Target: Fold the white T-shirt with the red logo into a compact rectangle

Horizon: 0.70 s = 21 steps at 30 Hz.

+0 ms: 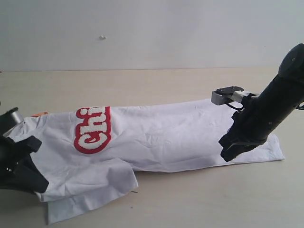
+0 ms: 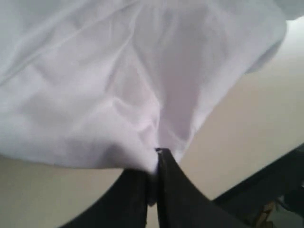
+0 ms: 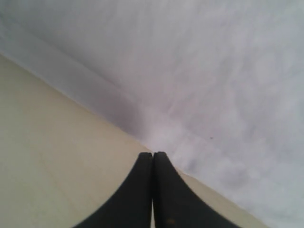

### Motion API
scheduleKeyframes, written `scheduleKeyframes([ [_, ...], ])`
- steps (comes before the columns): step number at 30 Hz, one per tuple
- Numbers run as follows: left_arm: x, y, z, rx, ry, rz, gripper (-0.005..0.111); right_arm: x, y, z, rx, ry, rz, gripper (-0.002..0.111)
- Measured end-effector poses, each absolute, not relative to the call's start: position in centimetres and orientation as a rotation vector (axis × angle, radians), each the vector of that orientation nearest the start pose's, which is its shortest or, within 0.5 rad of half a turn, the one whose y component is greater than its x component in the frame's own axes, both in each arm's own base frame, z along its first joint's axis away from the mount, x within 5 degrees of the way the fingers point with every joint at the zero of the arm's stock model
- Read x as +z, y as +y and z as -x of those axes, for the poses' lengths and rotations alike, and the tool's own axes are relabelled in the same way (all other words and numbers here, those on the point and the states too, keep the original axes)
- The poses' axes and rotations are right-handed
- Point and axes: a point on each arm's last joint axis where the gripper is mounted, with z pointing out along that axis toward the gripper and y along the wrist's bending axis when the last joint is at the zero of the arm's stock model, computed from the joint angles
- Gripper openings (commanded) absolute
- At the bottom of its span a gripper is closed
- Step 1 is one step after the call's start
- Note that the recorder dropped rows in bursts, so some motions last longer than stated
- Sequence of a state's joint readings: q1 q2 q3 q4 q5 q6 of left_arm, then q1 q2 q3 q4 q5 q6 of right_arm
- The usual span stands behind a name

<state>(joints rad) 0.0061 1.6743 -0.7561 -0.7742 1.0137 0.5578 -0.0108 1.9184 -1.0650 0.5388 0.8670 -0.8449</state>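
Black tubular right arm point(image 1: 278, 97); silver wrist bracket point(image 1: 226, 96); black tapered end effector fingers point(image 3: 137, 194).

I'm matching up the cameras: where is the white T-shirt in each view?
Exterior view: white T-shirt spread across the table's middle.
Left wrist view: fills the picture beyond the left hand, which pinches its edge.
Right wrist view: spreads beyond the shut right hand, edge at its tips.
Shared landmark: the beige table.

A pale wooden table point(image 1: 199, 199) runs back to a plain grey-white wall point(image 1: 190, 28).
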Motion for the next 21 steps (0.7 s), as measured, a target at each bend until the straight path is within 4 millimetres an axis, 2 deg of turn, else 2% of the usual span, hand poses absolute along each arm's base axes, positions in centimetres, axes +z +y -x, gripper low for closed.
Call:
scheduleKeyframes([
  [4, 17.6, -4.8, -25.9, -1.209, 2.93, -0.04, 0.0, 13.4, 3.2, -33.0, 0.584, 2.895, 0.69, 0.0],
  [8, 18.4, -3.8, -27.2, -1.269, 2.832, 0.014, 0.0, 13.4, 3.2, -33.0, 0.584, 2.895, 0.69, 0.0],
  [15, 16.5, -3.3, -29.5, -1.309, 2.783, 0.065, 0.0, 13.4, 3.2, -33.0, 0.584, 2.895, 0.69, 0.0],
  [19, 15.3, -3.2, -31.3, -1.328, 2.704, 0.144, 0.012, 13.4, 3.2, -33.0, 0.585, 2.896, 0.69, 0.0],
  [20, 14.9, -3.2, -31.8, -1.32, 2.686, 0.179, 0.018, 13.4, 3.2, -32.9, 0.588, 2.897, 0.691, 0.0],
  [21, 14.5, -3.1, -32.3, -1.31, 2.672, 0.215, 0.03, 13.4, 3.2, -32.9, 0.589, 2.898, 0.692, 0.0],
])
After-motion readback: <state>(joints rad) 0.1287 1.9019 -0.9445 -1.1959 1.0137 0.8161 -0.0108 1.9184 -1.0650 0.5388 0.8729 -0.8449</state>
